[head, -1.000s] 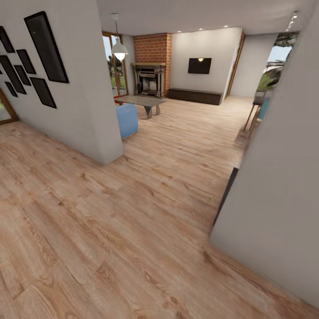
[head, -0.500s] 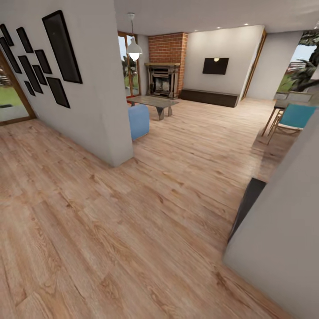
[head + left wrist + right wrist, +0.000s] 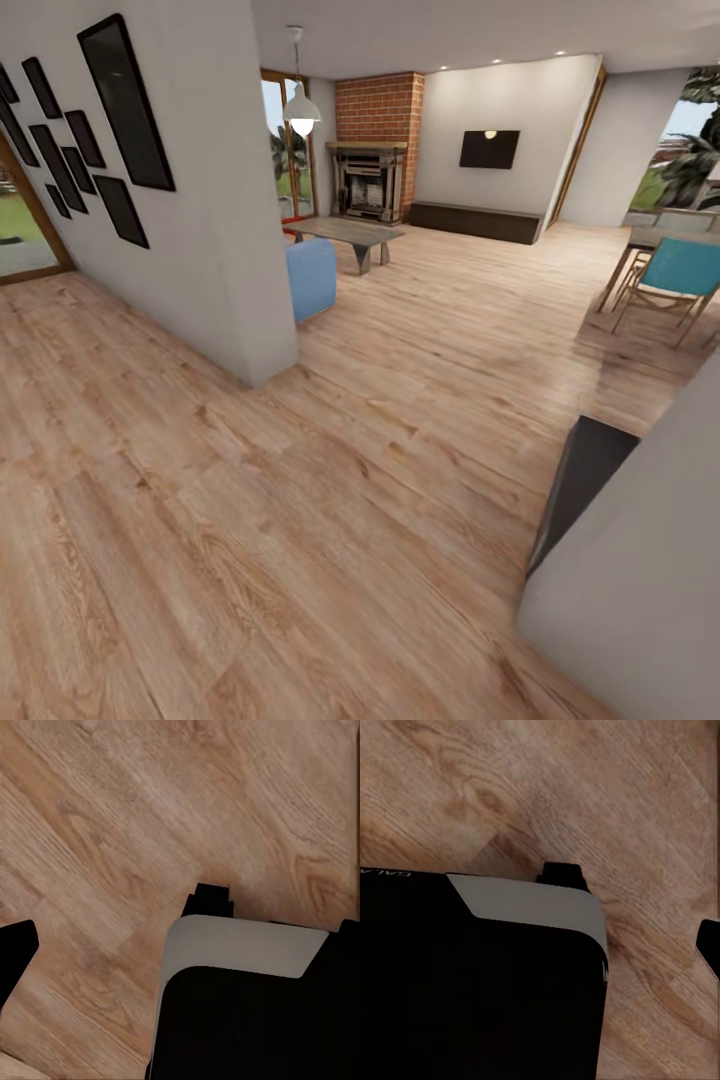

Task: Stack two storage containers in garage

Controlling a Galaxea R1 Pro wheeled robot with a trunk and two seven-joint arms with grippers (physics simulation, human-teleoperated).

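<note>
The living room lies ahead past a hallway of light wood planks (image 3: 300, 520). In it I see the end of a blue sofa (image 3: 312, 277), a brick fireplace (image 3: 368, 180) and wood-framed glass doors (image 3: 285, 150). The two orange-red storage containers are out of view. In the left wrist view a dark fingertip (image 3: 15, 956) pokes in at the frame's edge above the planks, beside my black and grey base (image 3: 247, 1012). The right wrist view likewise has a dark fingertip (image 3: 709, 945) at its edge next to the base (image 3: 480, 975). Nothing is held.
A white wall corner (image 3: 255, 300) with black picture frames (image 3: 125, 100) juts in at the left. A pale wall (image 3: 640, 560) with a dark panel (image 3: 580, 480) stands close at the right. A low coffee table (image 3: 350, 232) and a teal chair (image 3: 675, 275) stand farther in.
The camera has moved forward and turned a little left. The right wall has slid outward, and the teal chair and dining table have come more fully into sight.
</note>
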